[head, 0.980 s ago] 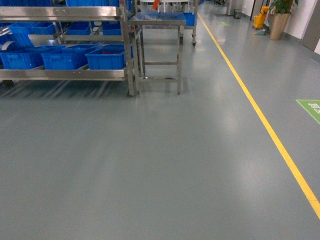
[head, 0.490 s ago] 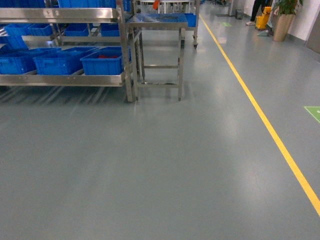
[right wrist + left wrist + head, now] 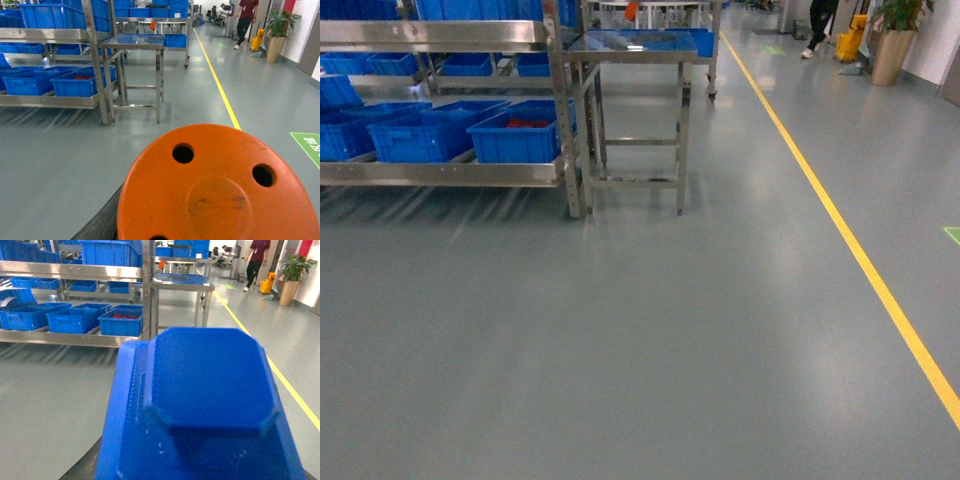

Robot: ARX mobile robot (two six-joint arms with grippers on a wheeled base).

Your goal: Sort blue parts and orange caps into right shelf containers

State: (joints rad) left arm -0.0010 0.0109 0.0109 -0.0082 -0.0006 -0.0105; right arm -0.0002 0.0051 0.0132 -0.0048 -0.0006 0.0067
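L and R grippers are both partly open, most likely each stopped by a held object. L wrist cam: a blue part (image 3: 212, 385), textured, w/ a raised chamfered block on top, fills the lower frame close to the lens. R wrist cam: an orange cap (image 3: 220, 190), round, w/ holes in its face, fills the lower frame likewise. Grasp contact not visible for either.

Head cam: grey floor (image 3: 640, 340) ahead; steel shelf rack (image 3: 440, 172) at 10 o'clock carrying blue crates (image 3: 420, 135). Rightmost low crate (image 3: 515, 135) holds red-orange pieces (image 3: 525, 123). Steel tabletop (image 3: 630, 45) stands just beside rack at 12 o'clock. Yellow floor line (image 3: 850, 250) runs at 2 o'clock. Person (image 3: 818, 25), yellow mop bucket (image 3: 850, 42), potted plant (image 3: 890, 40) far at 1 o'clock.
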